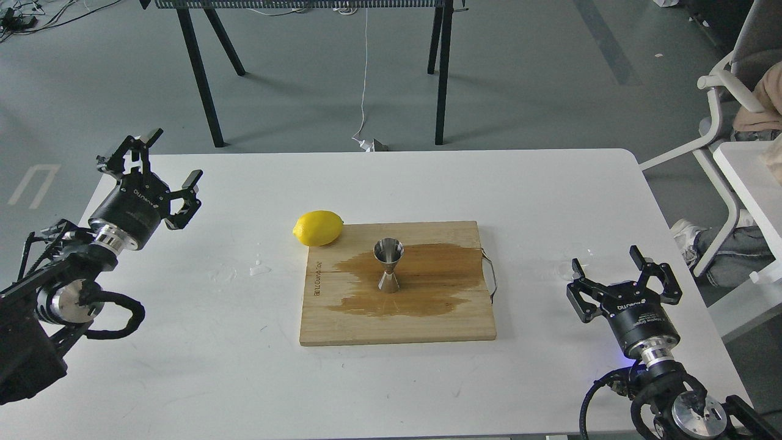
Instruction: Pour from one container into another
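The steel jigger (388, 266) stands upright in the middle of a wooden cutting board (397, 324), inside a brown wet patch (440, 275). The tiny clear cup (562, 267) sits on the white table right of the board, partly hidden behind one finger of my right gripper (608, 269). That gripper is open and holds nothing; the cup lies just outside its left finger. My left gripper (168, 160) is open and holds nothing, raised over the table's far left corner, well away from the board.
A yellow lemon (317, 227) lies against the board's far left corner. Water drops (259, 267) sit on the table (183, 366) left of the board. A metal handle (490, 275) sticks out of the board's right edge. A white chair (718, 85) and a side table (748, 171) stand to the right.
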Motion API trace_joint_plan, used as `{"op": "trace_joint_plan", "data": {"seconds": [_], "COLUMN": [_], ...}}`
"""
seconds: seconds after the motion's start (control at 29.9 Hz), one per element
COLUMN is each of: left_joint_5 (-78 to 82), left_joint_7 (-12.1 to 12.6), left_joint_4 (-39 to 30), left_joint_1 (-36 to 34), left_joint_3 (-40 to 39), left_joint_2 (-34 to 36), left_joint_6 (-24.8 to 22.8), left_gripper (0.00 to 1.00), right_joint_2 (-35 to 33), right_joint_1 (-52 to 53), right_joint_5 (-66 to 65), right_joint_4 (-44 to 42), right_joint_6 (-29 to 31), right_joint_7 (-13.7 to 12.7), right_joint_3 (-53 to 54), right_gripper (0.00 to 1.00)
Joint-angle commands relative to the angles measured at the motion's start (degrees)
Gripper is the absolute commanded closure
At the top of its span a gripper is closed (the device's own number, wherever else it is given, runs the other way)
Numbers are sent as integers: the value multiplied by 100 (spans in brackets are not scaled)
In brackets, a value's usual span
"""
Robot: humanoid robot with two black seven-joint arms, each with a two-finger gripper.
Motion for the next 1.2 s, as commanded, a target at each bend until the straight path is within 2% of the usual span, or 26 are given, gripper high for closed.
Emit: {"op": "trace_joint_plan", "data": {"seconds": [0.0, 0.3, 0.6, 0.8, 1.17], "left_joint_5": [0, 9, 9, 9, 9], "left_joint_7": [0, 0, 0, 0, 0], "left_joint_4": [-1, 8, 8, 17, 78], "left_joint_1": [12, 21, 21, 91, 109], "left_joint_3": [17, 26, 53, 53, 53], "left_joint_2": [-1, -1, -1, 8, 8], "left_joint_6": [0, 0, 0, 0, 0], "left_gripper": [8, 7, 7, 7, 6], "right_joint_2": [205, 337, 434, 539, 627], "right_joint_1": [101, 277, 461, 646, 857], "right_joint_5": [16, 341, 350, 429, 438], "right_joint_4": [-226, -569, -788, -1070, -1387], "right_joint_6": [0, -67, -436, -594, -708], "right_joint_7": [-30, -206, -224, -338, -373], "right_joint_3": [-4, -4, 22, 31, 92], "right_gripper": [1, 1, 1, 1, 1]}}
